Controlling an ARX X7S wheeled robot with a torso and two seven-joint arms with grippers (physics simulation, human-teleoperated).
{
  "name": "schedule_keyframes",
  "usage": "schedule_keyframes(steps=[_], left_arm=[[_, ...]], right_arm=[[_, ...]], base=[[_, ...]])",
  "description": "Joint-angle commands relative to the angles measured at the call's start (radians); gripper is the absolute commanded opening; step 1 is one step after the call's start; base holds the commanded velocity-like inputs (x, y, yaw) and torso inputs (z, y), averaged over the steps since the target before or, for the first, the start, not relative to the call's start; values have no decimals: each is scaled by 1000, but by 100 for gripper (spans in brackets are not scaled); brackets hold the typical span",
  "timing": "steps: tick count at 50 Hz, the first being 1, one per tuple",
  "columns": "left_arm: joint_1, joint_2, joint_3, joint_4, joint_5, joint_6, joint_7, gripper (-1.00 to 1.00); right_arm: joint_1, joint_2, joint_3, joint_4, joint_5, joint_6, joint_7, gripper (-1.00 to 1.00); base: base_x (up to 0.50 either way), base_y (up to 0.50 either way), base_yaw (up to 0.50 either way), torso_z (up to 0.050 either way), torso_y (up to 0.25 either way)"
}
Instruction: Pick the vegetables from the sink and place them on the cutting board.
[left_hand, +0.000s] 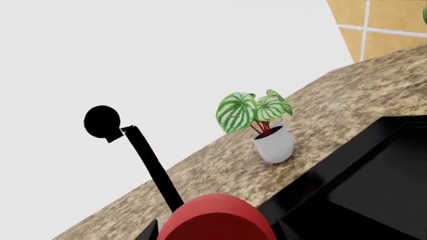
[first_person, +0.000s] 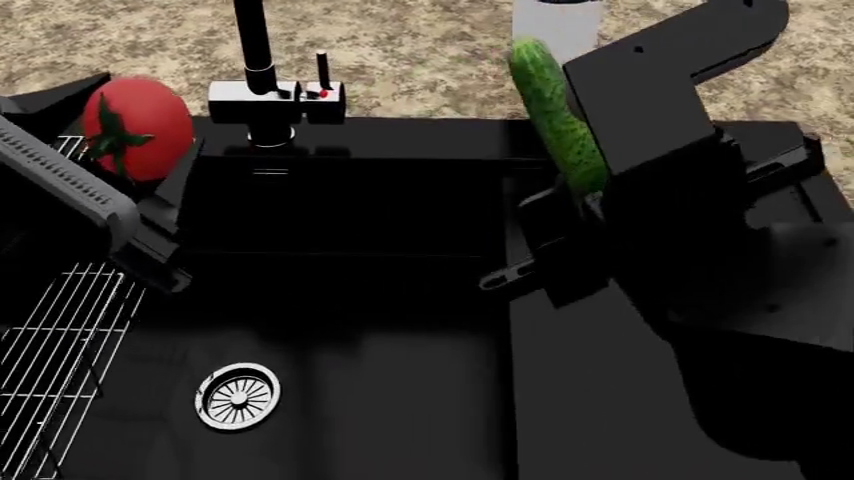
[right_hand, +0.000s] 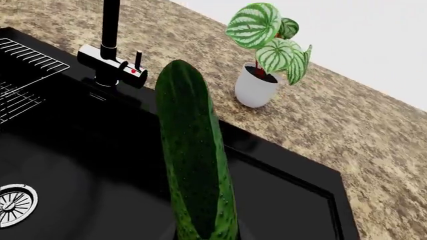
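Right gripper (first_person: 577, 215): it is clamped on the lower end of the cucumber (first_person: 557, 115); the fingers are black against the black sink, so their edges are hard to make out.
Cucumber: slim, dark green and bumpy; it stands nearly upright out of the right gripper, above the sink (first_person: 387, 300). Its lower end is cut off in the right wrist view.
Left gripper (first_person: 150, 165): it grasps the tomato (first_person: 136, 125); the fingers are mostly hidden by the arm and the tomato.
Tomato: round, glossy red, with a green stem star on its side; it is held above the sink edge. In the left wrist view only its top shows.
Sink: glossy black basin, with a round metal drain (first_person: 239, 396) below the left gripper.
Faucet (first_person: 256, 60): between the two grippers, behind them; its top is cut off.
Wire rack (first_person: 60, 340): beneath the left gripper, partly hidden.
Potted plant (right_hand: 263, 55): on the speckled counter (right_hand: 373, 150), behind the cucumber.
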Motion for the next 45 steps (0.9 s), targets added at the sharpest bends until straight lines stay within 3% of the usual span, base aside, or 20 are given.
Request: schedule_keyframes(steps=[1, 15, 27, 30, 33, 45], left_arm=[[62, 25, -42, 110, 11, -49, -194, -100], [103, 32, -33, 243, -1, -54, -225, -100], [88, 64, -17, 204, -4, -78, -237, -100], [97, 43, 28, 203, 69, 10, -217, -100], [82, 56, 4, 212, 18, -62, -223, -100], [88, 47, 41, 229, 47, -66, -226, -100]], right_arm=[[-98, 62, 143, -177, 52, -39, 192, -100], [-156, 91, 186, -223, 53, -95, 223, -100], [-170, 100, 198, -218, 79, -98, 242, -100], [-173, 103, 203, -223, 89, -97, 252, -100], [-180, 106, 204, -224, 91, -102, 254, -100], [-165, 108, 212, -237, 118, -102, 280, -100]], base=[[-86, -500, 0, 0, 0], [-29, -500, 0, 0, 0], [0, -500, 0, 0, 0], [0, -500, 0, 0, 0], [0, -500, 0, 0, 0], [0, -500, 0, 0, 0]])
